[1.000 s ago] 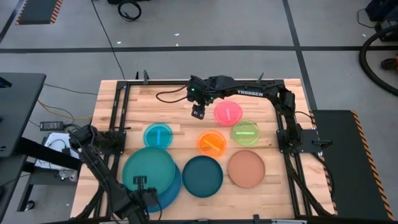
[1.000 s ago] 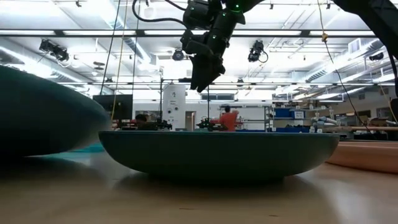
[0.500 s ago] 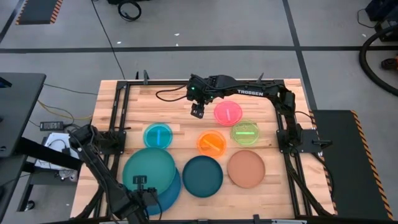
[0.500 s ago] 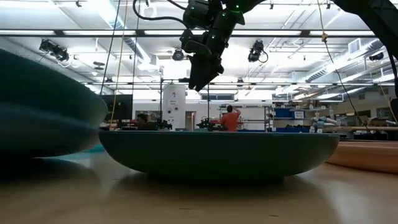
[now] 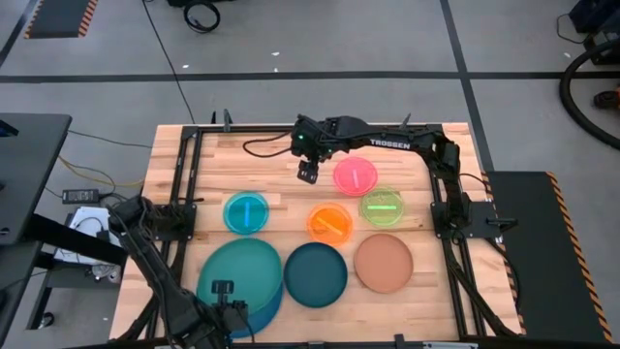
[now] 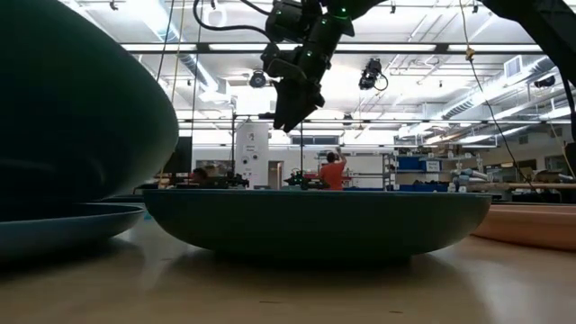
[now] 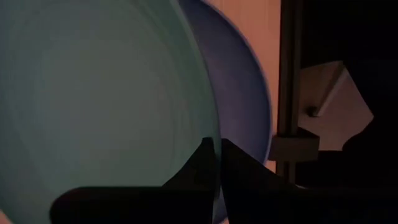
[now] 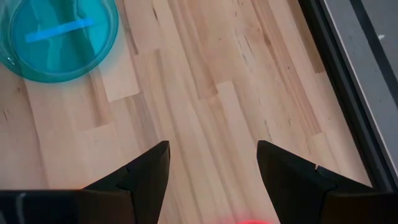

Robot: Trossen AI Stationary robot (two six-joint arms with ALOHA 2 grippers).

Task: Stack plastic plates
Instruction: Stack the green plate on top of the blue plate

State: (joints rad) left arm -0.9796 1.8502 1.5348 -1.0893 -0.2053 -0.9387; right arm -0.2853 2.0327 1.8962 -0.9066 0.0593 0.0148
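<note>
The large teal plate (image 5: pixel 239 274) lay over the large blue plate (image 5: pixel 269 304) at the near left of the bench (image 5: pixel 281 204), the blue rim showing only along one side, and the left end effector (image 5: pixel 224 294) was closed on the teal plate's near edge (in the low view that plate was raised and tilted above the blue one). Just beside them sat the dark teal plate (image 5: pixel 315 274), then the brown plate (image 5: pixel 384 263). Farther back were the cyan plate (image 5: pixel 247 211), orange plate (image 5: pixel 330 223), green plate (image 5: pixel 382 206) and pink plate (image 5: pixel 356 174), each lying singly. The right end effector (image 5: pixel 309 175) hovered with fingers spread, above bare wood just beside the pink plate.
</note>
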